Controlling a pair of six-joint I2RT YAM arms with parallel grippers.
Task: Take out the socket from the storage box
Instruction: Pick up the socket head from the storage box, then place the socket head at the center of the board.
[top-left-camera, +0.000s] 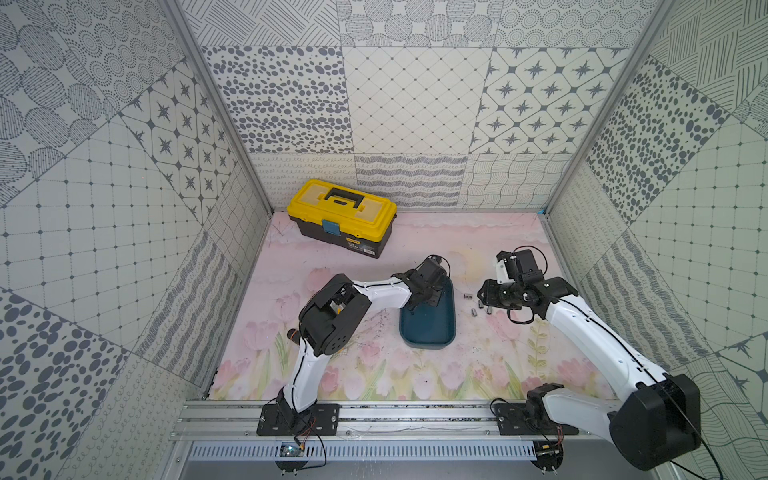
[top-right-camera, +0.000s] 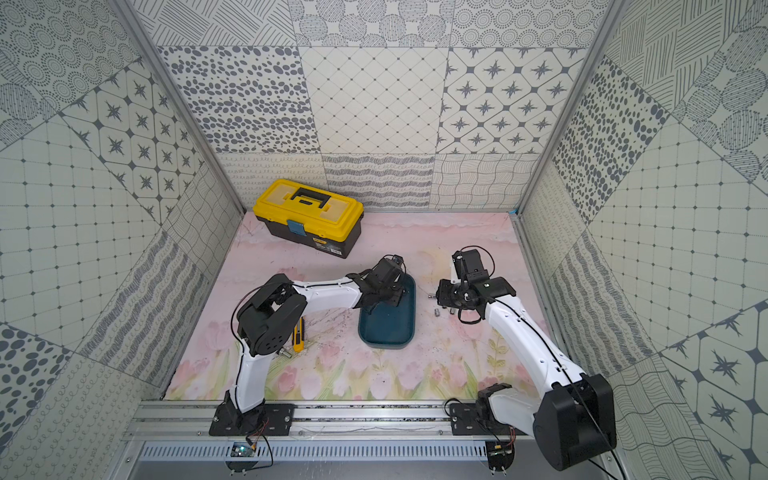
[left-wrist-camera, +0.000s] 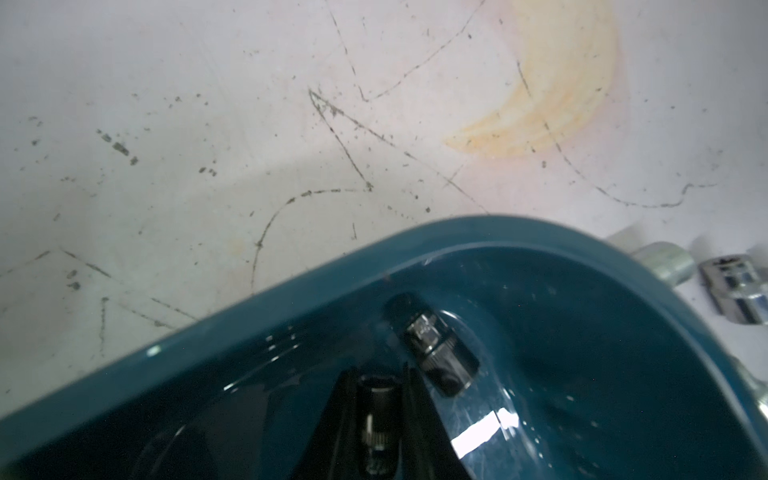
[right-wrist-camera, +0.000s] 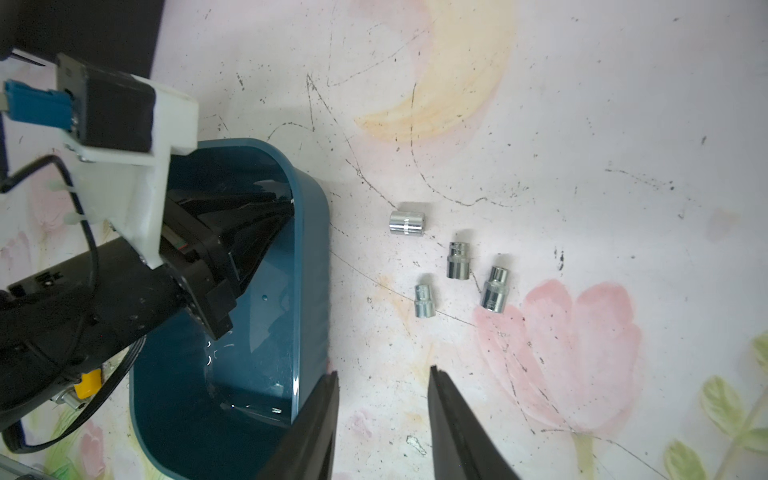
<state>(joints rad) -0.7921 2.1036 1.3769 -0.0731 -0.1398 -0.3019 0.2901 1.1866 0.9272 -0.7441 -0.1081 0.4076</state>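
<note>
Item 1. Left claw (left-wrist-camera: 377, 374): one. It reaches down inside the storage box (left-wrist-camera: 291, 291), at the box's far end. Jaws narrow, closed against the sides of the gripped socket (left-wrist-camera: 376, 415), a dark one standing on end between the fingers. Whether that socket is clear of the box floor cannot be told.

Item 2. Right claw (right-wrist-camera: 382, 374): one. Jaws part-way open with only the floral mat (right-wrist-camera: 582, 124) between them. It holds and touches nothing, and sits above the mat just beside the box's outer wall.

Item 3. Utility knife (top-right-camera: 298, 332): one, yellow, on the mat and partly under the left arm's elbow; seen in a top view.

Item 4. Storage box: one, dark teal, lidless, at mid-mat between the arms.

Item 5. Sockets inside the box: two. These are the gripped socket and the second socket (left-wrist-camera: 436, 349), which lies on its side just beside the claw, near the end wall.

Item 6. Bright sockets (right-wrist-camera: 458, 261): four, on the mat outside the box on the right arm's side, close together and apart from the right claw.

Item 7. Toolbox (top-left-camera: 341, 216): one, black with a yellow lid, closed, at the far wall.
</note>
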